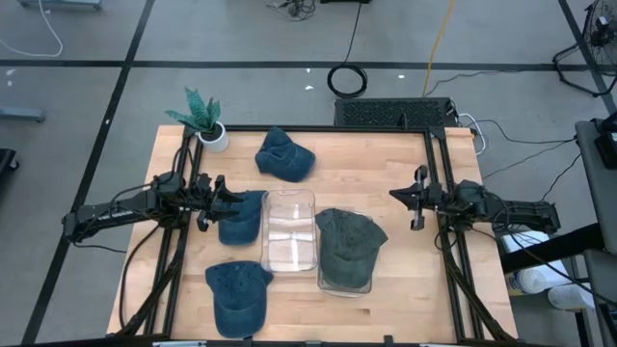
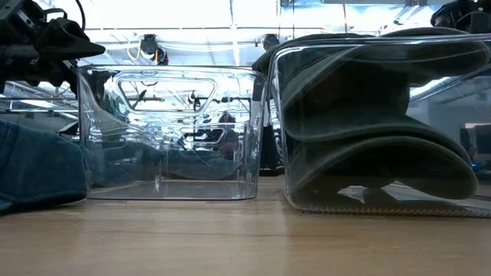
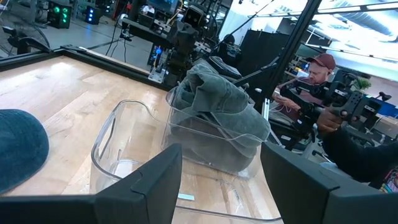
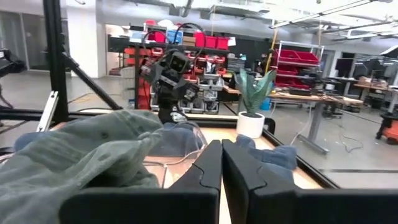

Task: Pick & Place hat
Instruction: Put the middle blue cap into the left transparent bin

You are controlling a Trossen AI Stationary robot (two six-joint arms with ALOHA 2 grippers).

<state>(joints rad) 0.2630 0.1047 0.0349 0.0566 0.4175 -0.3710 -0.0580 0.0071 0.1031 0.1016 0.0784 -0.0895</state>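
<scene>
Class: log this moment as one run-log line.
left claw: open, over blue hat | right claw: shut, waiting | green hat: in right bin | left bin: no hat

Four caps show in the high view. A grey-green cap [image 1: 349, 247] sits crumpled in the clear bin [image 1: 344, 285] right of centre, bulging over its rim. A blue denim cap [image 1: 284, 155] lies rumpled at upper centre. Another blue cap [image 1: 241, 216] lies left of centre, touching the empty clear bin [image 1: 289, 231]. A third blue cap [image 1: 237, 296] lies flat at lower left, brim toward the bottom edge.
</scene>
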